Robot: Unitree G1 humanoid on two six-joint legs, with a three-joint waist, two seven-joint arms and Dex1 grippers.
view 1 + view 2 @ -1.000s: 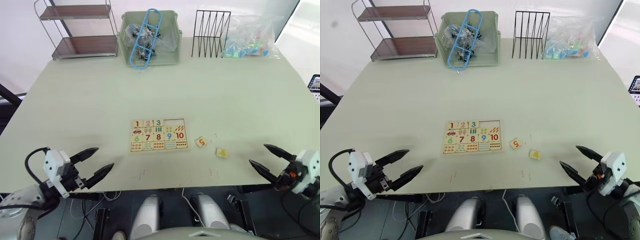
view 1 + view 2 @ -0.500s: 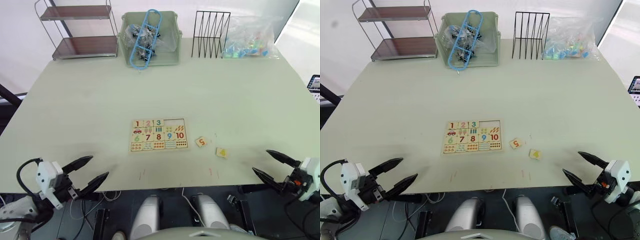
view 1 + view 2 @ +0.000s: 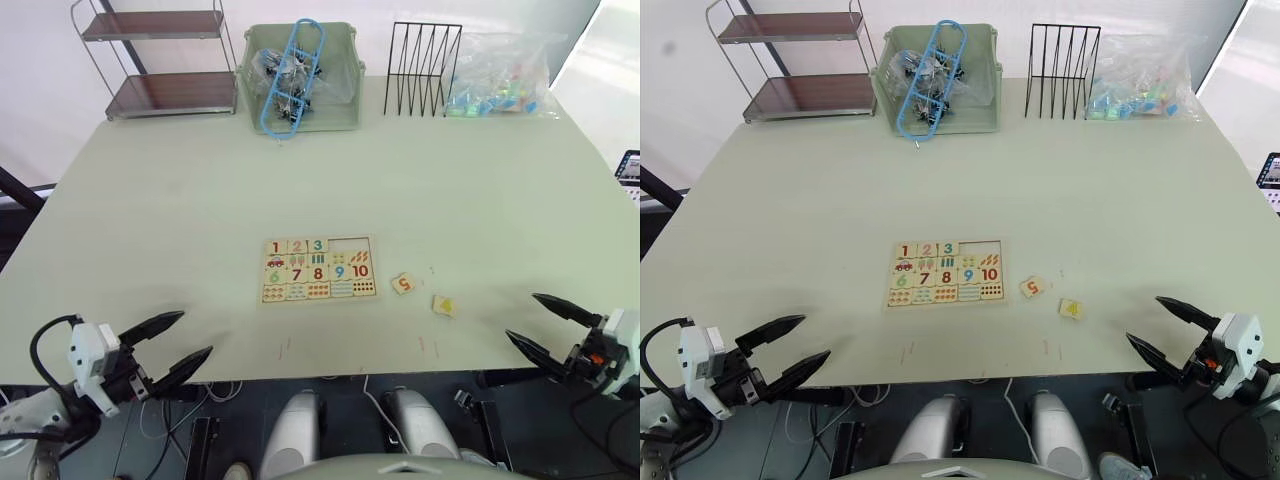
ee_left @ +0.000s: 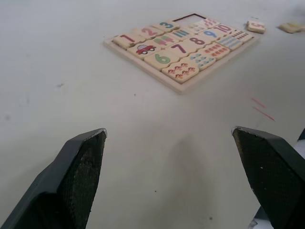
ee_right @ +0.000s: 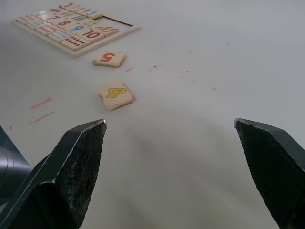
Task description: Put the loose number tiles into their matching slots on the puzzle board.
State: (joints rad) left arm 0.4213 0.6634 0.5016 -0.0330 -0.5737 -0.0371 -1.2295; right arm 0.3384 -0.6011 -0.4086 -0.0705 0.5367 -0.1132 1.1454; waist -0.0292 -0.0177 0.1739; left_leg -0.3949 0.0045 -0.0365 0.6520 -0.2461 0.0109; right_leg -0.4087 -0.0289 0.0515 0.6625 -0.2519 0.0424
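Observation:
The puzzle board (image 3: pixel 318 269) lies flat in the middle of the table, with 1, 2 and 3 seated in its top row and two open slots (image 3: pixel 349 243) at that row's right end. Two loose number tiles rest on the table to the board's right: an orange 5 (image 3: pixel 403 284) and a yellow 4 (image 3: pixel 444 305), also seen as the 5 (image 5: pixel 109 58) and the 4 (image 5: pixel 115 94). My left gripper (image 3: pixel 167 344) hangs open at the table's near left edge. My right gripper (image 3: pixel 545 325) is open at the near right edge, short of the 4.
Along the far edge stand a brown two-tier shelf (image 3: pixel 160 60), a green bin (image 3: pixel 298 75) holding a blue rack, a black wire rack (image 3: pixel 421 68) and a clear bag (image 3: pixel 500 75) of coloured pieces. Faint red marks (image 3: pixel 283 348) sit by the near edge.
Both arms have drawn back and down toward the near table edge, the left gripper more so. Board and tiles have not moved.

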